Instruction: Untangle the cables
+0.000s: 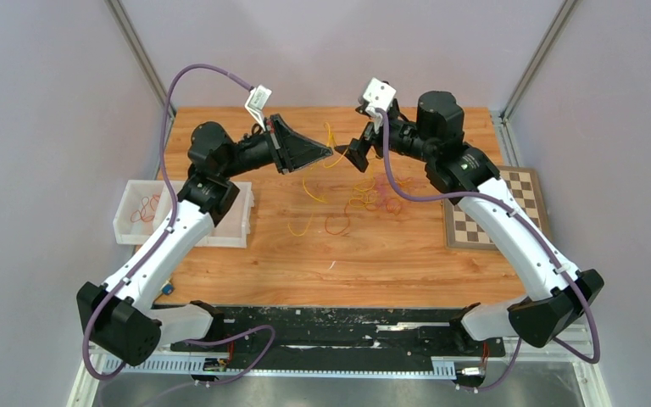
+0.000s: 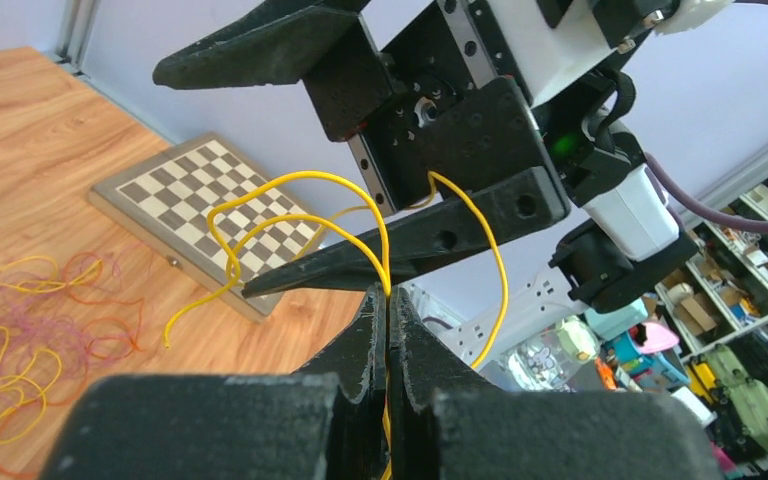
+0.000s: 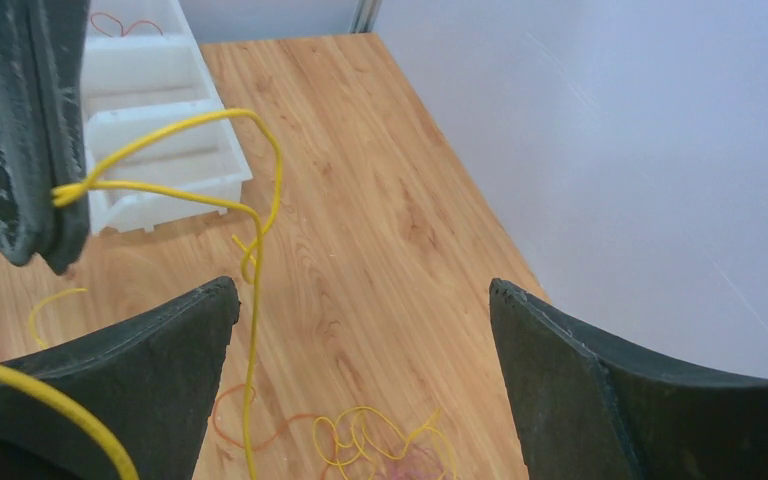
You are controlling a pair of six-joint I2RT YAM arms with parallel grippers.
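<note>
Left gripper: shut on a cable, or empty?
Shut on a yellow cable. The left gripper's fingers are pressed together with the cable pinched between them in both wrist views.

Overhead rear view; close, opposed wrist views; common table (image 1: pixel 390 263) and cables (image 1: pixel 364 199).

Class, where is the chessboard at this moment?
Top view: the chessboard lies at the table's right edge, under the right arm, right of the cables.

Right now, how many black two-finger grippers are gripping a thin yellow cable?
1: the left gripper, shut on the thin yellow cable, raised over the far middle of the wooden table. The right gripper faces it, open, empty.
</note>
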